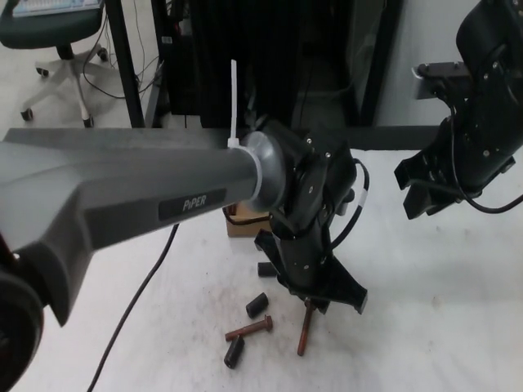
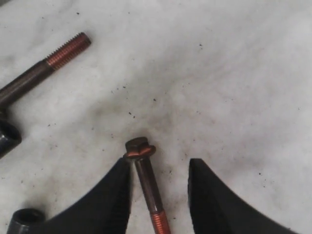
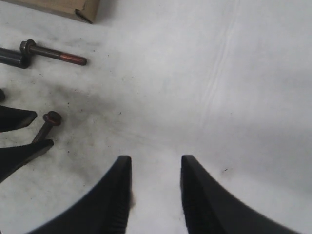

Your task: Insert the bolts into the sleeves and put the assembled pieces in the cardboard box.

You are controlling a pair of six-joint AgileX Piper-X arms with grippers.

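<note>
Two bolts on the table (image 1: 425, 310). First bolt (image 2: 146, 185) lies between the spread fingers of the left pincer (image 2: 160, 165), not clamped. Second bolt (image 1: 249, 328) and loose sleeves (image 1: 257, 305) lie near. Right pincer (image 3: 155, 195) is open, empty, well apart. Cardboard box (image 1: 243, 222) sits behind the left arm.

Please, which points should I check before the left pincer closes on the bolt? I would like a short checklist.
1. Left pincer open: ok.
2. Bolt lies between its fingers: ok.
3. Bolt centred in the gap: not ok, it sits close against one finger.
4. Right pincer open, holding nothing, apart from the bolt: ok.
5. Loose sleeve lies on the bench: ok.
6. Room inside the cardboard box: cannot tell, the left arm hides it.
</note>
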